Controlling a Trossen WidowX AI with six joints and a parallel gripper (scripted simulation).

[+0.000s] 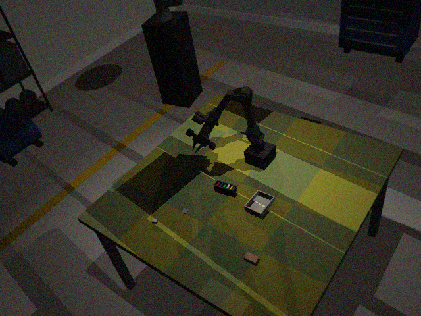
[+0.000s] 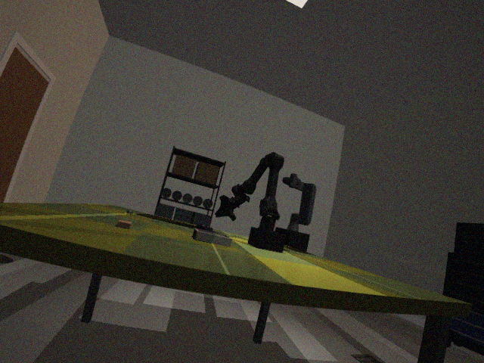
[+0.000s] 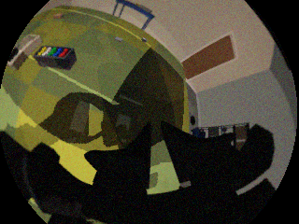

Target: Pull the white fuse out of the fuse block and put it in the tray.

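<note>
The white fuse [image 1: 227, 186] [image 3: 48, 51] stands in the dark fuse block [image 1: 225, 191] [image 3: 50, 62], between the green fuse [image 1: 224, 185] and the yellow fuse [image 1: 231, 187]. The blue fuse [image 1: 222, 184] and the red fuse [image 1: 218, 184] are at the block's other end. The pale tray [image 1: 260, 201] [image 2: 212, 237] [image 3: 29, 46] lies near the block's yellow end and holds nothing that I can see. My gripper [image 1: 195, 150] [image 3: 155, 124] is open by a narrow gap and empty, raised above the table well away from the block. The block is hard to make out in the exterior view.
An orange-brown brick [image 1: 251, 258] [image 2: 123, 224] [image 3: 58, 16] lies beyond the tray. Two small grey pieces, one flat [image 1: 185, 210] [image 3: 119, 39] and one smaller [image 1: 154, 220] [image 3: 144, 39], lie on the table farther out past the block.
</note>
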